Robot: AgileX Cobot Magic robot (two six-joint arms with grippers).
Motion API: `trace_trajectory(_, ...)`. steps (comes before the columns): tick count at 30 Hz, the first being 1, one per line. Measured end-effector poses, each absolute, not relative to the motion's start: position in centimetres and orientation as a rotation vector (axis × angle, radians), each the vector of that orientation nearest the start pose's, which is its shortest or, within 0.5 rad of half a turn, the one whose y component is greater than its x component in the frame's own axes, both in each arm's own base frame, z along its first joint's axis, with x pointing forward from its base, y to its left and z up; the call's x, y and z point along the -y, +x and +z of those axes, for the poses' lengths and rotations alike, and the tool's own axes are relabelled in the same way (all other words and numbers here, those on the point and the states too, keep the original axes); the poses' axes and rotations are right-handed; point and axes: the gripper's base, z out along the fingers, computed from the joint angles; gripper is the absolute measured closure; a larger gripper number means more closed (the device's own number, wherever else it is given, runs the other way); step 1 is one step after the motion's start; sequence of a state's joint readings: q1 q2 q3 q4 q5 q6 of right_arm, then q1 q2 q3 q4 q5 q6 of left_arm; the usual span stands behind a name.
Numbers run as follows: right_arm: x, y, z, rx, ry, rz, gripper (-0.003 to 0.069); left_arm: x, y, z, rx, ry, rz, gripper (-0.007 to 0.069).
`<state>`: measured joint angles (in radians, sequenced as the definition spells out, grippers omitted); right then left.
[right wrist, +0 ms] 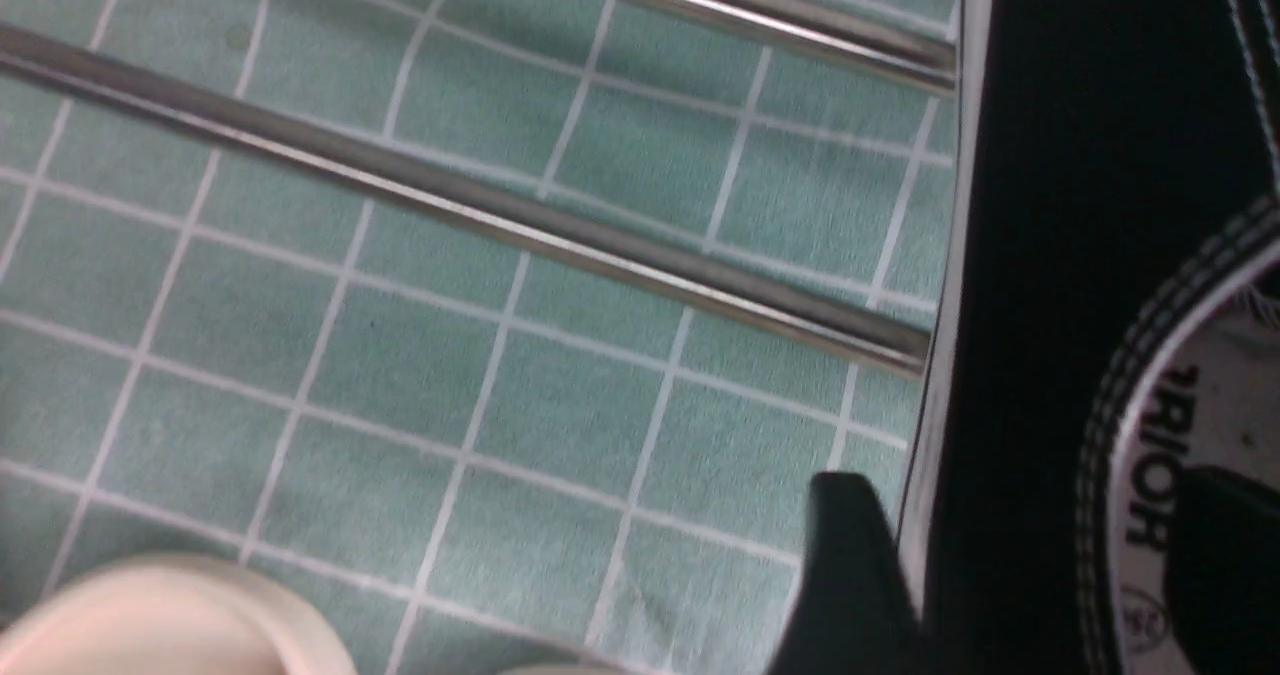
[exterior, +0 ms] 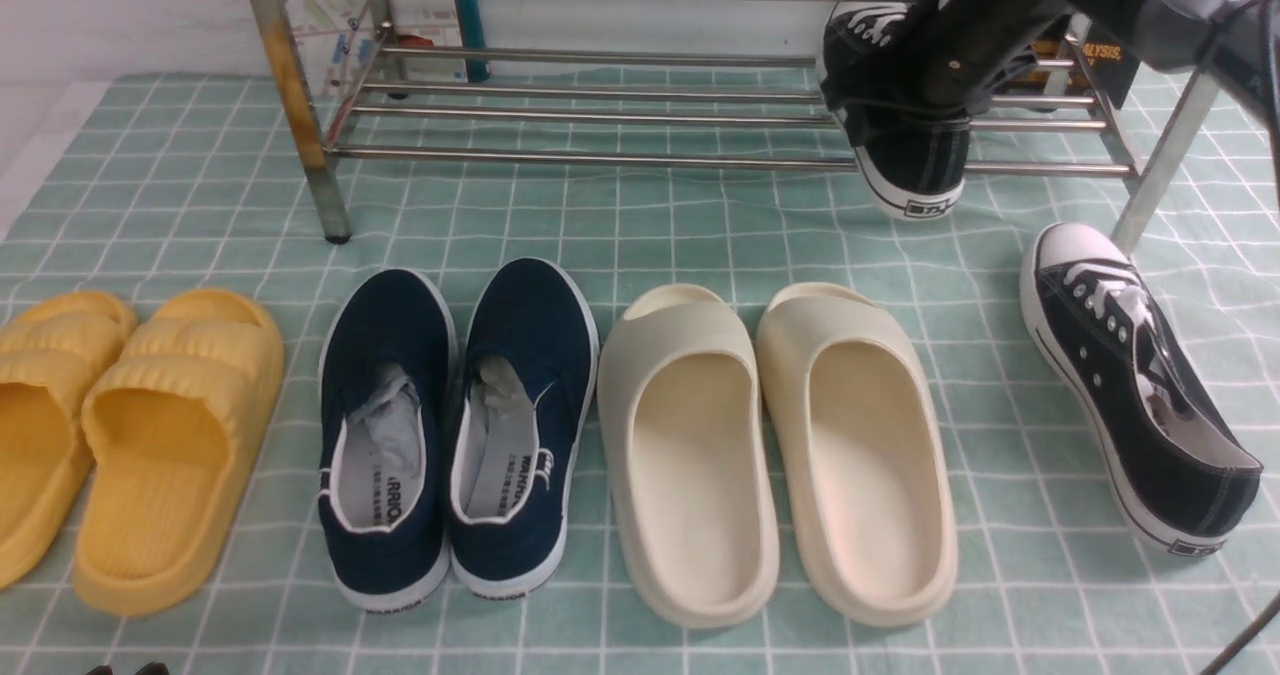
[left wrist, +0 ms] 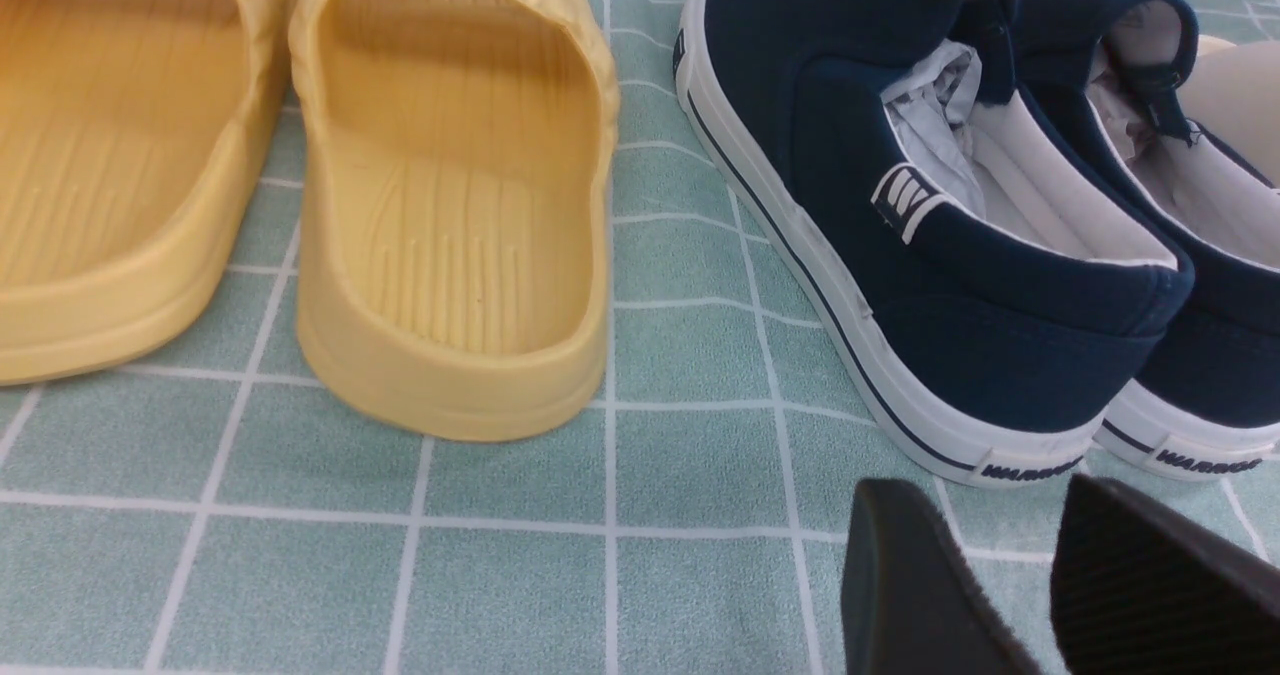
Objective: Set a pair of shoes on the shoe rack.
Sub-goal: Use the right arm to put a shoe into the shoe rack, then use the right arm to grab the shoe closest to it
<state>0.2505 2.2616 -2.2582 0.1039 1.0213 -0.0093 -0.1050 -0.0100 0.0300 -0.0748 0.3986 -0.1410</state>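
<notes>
One black sneaker [exterior: 915,160] is between the opening right fingers [right wrist: 850,575], with rails of the shoe rack [right wrist: 480,215] beside them; the left fingers [left wrist: 900,585] are parted, empty.

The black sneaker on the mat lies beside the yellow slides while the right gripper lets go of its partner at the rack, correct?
Not quite: the front view shows that sneaker at the far right, beside the cream slides; the right gripper does let go of its partner at the rack.
</notes>
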Motion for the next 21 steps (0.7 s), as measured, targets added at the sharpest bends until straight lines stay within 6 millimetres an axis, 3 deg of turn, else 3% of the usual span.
trace_trajectory(4, -12.7, 46.4, 32.9, -2.468, -0.295, 0.239, 0.0065, 0.8, 5.1, 16.8, -1.907, -0.080, -0.241, 0.0386)
trace_trajectory(5, -12.7, 46.1, 33.0, -2.472, -0.295, 0.238, 0.0064, 0.8, 5.1, 16.8, -1.907, -0.080, -0.241, 0.0386)
trace_trajectory(6, -12.1, 44.1, 35.6, -2.443, -0.297, 0.238, 0.0067, 0.8, 5.1, 16.8, -1.907, -0.080, -0.241, 0.0386)
trace_trajectory(8, -11.7, 42.5, 36.9, -2.436, -0.300, 0.227, 0.0078, 0.8, 5.1, 16.8, -1.907, -0.080, -0.241, 0.0386)
trace_trajectory(10, -10.6, 39.7, 38.5, -2.442, -0.312, 0.173, 0.0110, 0.8, 5.1, 16.8, -1.907, -0.080, -0.241, 0.0386)
trace_trajectory(14, -9.0, 36.5, 37.1, -2.569, -0.321, 0.036, 0.0156, 0.8, 5.1, 16.8, -1.907, -0.080, -0.241, 0.0386)
trace_trajectory(17, -7.2, 34.8, 32.3, -2.780, -0.246, -0.080, 0.0172, 0.8, 5.1, 16.8, -1.907, -0.080, -0.241, 0.0386)
trace_trajectory(20, -6.2, 34.2, 29.0, -2.881, -0.201, -0.109, 0.0172, 0.8, 5.1, 16.8, -1.907, -0.080, -0.241, 0.0386)
trace_trajectory(21, -5.6, 33.7, 26.7, -2.931, -0.180, -0.116, 0.0172, 0.8, 5.1, 16.8, -1.907, -0.080, -0.241, 0.0386)
